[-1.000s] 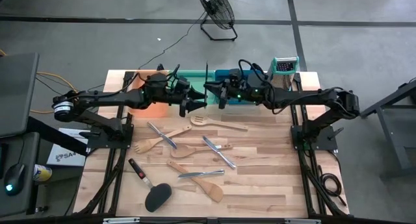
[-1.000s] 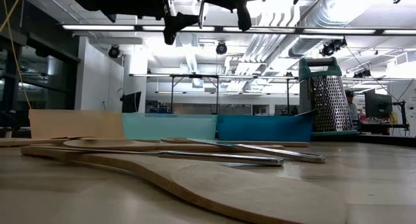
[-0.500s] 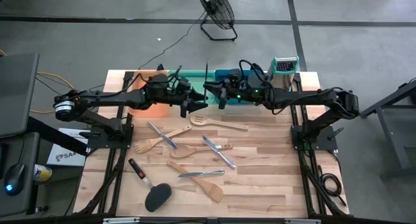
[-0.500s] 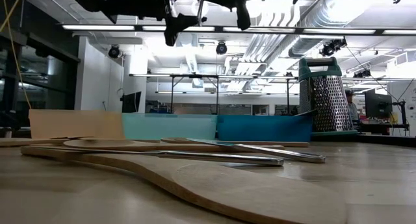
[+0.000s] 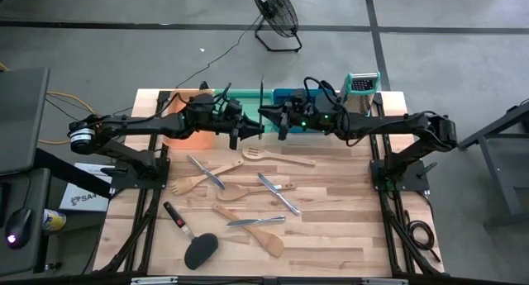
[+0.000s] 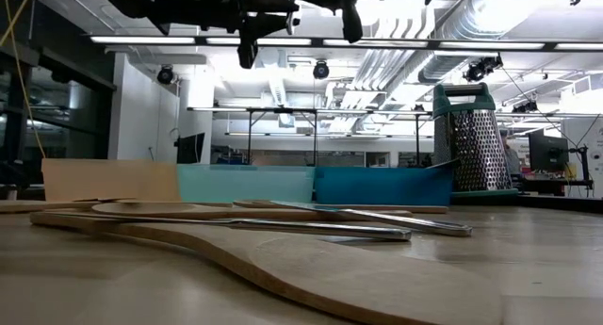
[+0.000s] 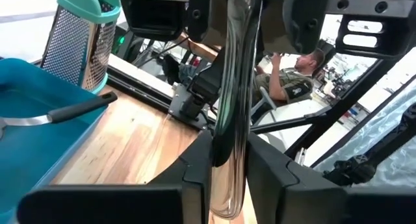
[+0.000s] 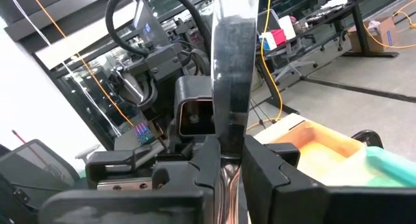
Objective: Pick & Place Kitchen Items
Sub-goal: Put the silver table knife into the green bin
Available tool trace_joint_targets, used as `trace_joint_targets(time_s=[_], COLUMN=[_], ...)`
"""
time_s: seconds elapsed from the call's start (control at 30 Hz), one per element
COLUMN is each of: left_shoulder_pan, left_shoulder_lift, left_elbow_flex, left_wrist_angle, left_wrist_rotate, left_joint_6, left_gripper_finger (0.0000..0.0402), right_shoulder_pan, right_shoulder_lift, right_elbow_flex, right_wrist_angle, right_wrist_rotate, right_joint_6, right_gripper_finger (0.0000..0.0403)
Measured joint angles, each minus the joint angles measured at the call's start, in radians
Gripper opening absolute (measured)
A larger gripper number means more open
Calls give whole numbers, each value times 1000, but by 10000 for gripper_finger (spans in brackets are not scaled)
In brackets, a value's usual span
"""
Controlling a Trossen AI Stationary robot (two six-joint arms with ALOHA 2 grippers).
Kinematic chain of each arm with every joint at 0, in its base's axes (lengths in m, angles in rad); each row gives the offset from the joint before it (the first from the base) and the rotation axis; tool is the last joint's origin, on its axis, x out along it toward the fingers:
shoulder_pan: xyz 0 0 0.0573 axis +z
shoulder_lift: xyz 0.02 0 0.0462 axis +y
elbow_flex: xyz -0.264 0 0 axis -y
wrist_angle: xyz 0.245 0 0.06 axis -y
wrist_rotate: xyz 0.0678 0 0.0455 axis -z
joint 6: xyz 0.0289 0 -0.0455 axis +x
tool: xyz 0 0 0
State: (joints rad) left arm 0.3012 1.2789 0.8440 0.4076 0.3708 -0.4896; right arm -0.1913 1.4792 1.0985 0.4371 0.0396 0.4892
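blue tray (image 7: 26,113), black-handled utensil (image 7: 62,113) inside (partly seen)

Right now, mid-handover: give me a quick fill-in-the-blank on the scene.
1. The silver utensil is clamped above the table by ___ sets of jaws at once, the left gripper and the right gripper.
2. The box grater stands beside the ___ tray.
3. The turner at the table's front left has a ___ head.

Missing words: both; blue; black
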Motion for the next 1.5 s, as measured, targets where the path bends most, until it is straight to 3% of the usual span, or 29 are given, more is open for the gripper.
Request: trace_joint_targets(time_s=[0.27,0.57,0.87,1.07,1.33,1.5], left_shoulder_pan=[0,-1,0,0,6,72], left_shoulder_lift=[0,0,0,0,0,0], left_elbow_flex=[0,0,0,0,0,0], left_wrist_angle=[-12,-18,-30,-127,-369,-493], left_wrist_rotate=[16,23,4,-119,-389,-405], left_joint_6=[19,24,22,22,15,54], left_gripper_finger=[62,62,62,62,62,62], right_shoulder_pan=[0,-1,-10,-19,-21,-21], right_shoulder_lift=[0,0,-82,-170,-260,-269], right_elbow_flex=[0,0,0,0,0,0], right_wrist_angle=[-12,-40,-200,-347,-514,-557], right_wrist_rotate=[-18,-73,-64,-51,68,87], right_joint_6=[4,1,-16,-16,-15,-15], right_gripper_finger=[36,137,153,148,148,148])
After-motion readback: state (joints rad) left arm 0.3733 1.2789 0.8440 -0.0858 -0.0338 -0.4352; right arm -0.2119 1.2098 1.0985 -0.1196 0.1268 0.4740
